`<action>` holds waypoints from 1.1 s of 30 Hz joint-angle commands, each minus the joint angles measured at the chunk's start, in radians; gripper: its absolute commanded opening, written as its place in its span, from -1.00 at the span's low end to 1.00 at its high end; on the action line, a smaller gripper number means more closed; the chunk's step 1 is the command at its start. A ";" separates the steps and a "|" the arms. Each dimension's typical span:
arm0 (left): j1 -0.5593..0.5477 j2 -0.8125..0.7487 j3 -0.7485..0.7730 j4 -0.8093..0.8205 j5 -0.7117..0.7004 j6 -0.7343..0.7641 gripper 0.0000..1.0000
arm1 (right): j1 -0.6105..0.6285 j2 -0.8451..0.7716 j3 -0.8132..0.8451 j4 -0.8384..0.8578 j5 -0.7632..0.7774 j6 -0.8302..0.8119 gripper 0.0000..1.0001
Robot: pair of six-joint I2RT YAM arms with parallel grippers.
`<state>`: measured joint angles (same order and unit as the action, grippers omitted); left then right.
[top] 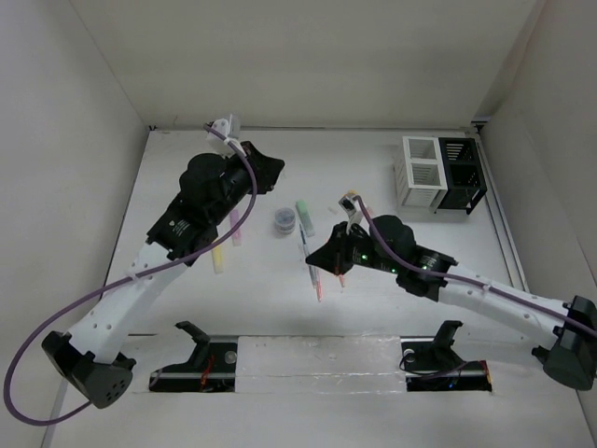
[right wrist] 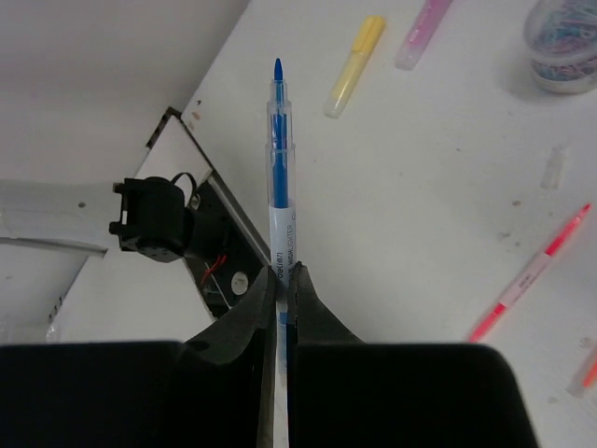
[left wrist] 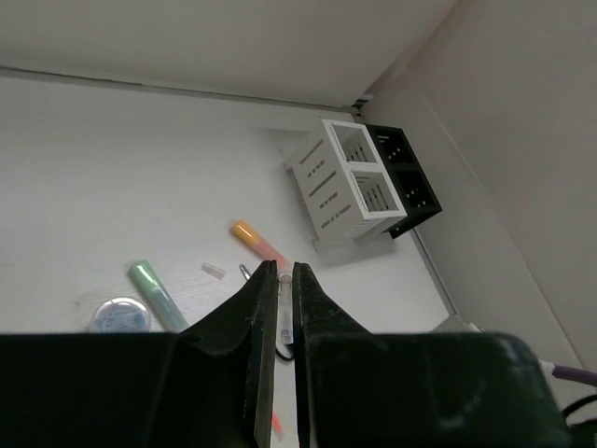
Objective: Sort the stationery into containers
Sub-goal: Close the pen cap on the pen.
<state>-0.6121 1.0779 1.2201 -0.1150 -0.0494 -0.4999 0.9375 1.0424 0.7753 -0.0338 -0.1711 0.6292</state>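
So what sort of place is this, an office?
Likely a robotics test bench, not an office: a white table boxed in by bare walls, a left arm and right arm bolted at its near edge, and a green highlighter lying loose near a white organizer.

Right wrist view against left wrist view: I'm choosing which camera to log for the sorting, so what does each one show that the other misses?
Only the right wrist view: a blue pen clamped between the right fingers, plus the yellow highlighter and pink highlighter lying on the table. Only the left wrist view: the white organizer and black organizer side by side near the corner, with the orange highlighter and green highlighter lying short of them. Both: the round tub and the white table.
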 commanded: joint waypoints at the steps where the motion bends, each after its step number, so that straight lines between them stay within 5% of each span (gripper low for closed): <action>1: 0.003 -0.012 -0.047 0.107 0.089 -0.014 -1.00 | 0.007 0.050 0.042 0.205 -0.090 -0.017 -1.00; 10: 0.003 -0.042 -0.097 0.175 0.135 -0.014 -1.00 | 0.007 0.152 0.113 0.242 -0.053 -0.077 -1.00; 33: 0.003 -0.041 -0.117 0.184 0.114 -0.023 -1.00 | -0.032 0.116 0.151 0.222 0.079 -0.105 -1.00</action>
<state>-0.6125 1.0443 1.1057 0.0113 0.0525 -0.5148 0.9154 1.1885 0.8749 0.1387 -0.1040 0.5419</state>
